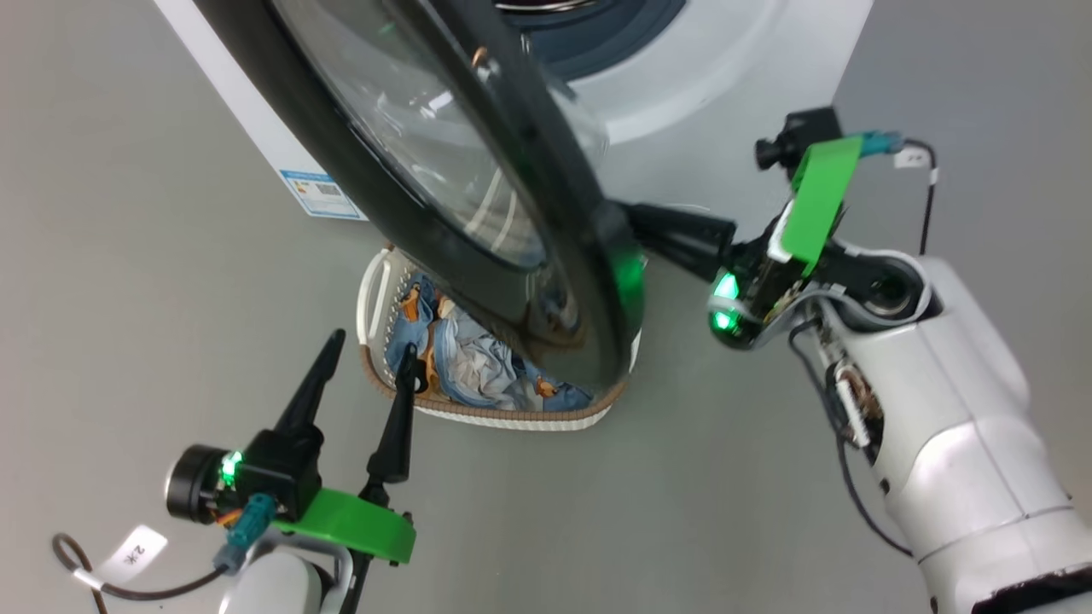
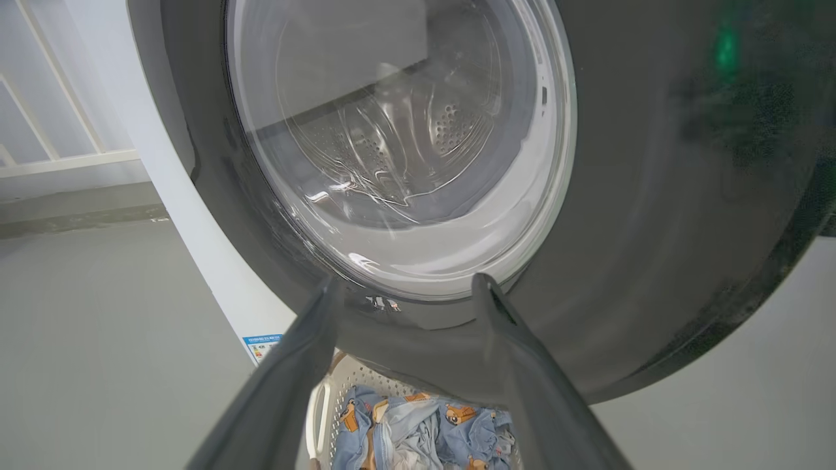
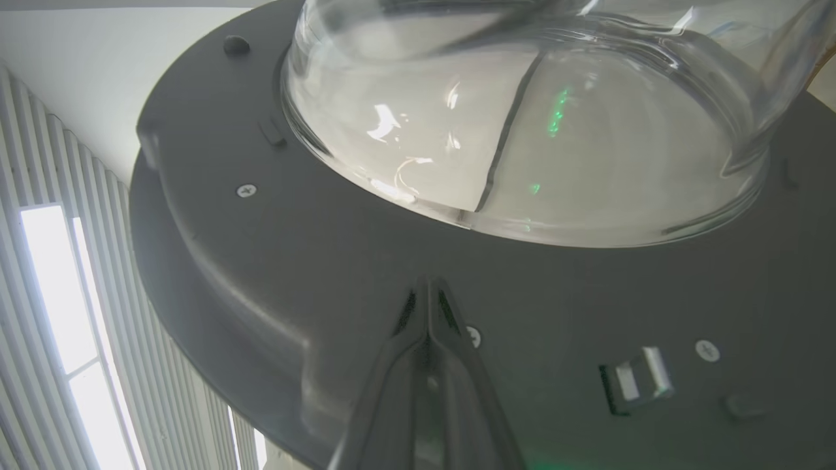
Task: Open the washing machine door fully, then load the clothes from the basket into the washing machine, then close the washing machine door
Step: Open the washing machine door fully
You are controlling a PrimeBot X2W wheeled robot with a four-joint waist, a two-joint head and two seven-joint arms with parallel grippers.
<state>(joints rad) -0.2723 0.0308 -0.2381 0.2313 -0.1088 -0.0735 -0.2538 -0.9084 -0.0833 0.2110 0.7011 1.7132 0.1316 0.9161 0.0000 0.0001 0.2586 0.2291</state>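
The washing machine door (image 1: 589, 256), glossy black with a clear glass bowl, stands partly swung out from the white washing machine (image 1: 708, 77). My right gripper (image 1: 636, 223) is shut with nothing in it, its tips against the door's inner side near the rim. In the right wrist view the shut right gripper (image 3: 428, 287) touches the grey inner face of the door (image 3: 274, 261) below the glass bowl (image 3: 522, 130). My left gripper (image 1: 373, 345) hangs open beside the basket (image 1: 372, 294), which sits under the door with the clothes (image 1: 486, 367) in it. The left wrist view faces the door (image 2: 653, 228) from outside, with the open left gripper (image 2: 405, 287) and the clothes (image 2: 424, 424) below.
Grey floor (image 1: 136, 298) spreads left and in front of the machine. A blue energy sticker (image 1: 320, 194) marks the machine's side. A white railing (image 2: 59, 156) stands beyond the machine. The door latch (image 3: 637, 382) sits right of my right fingers.
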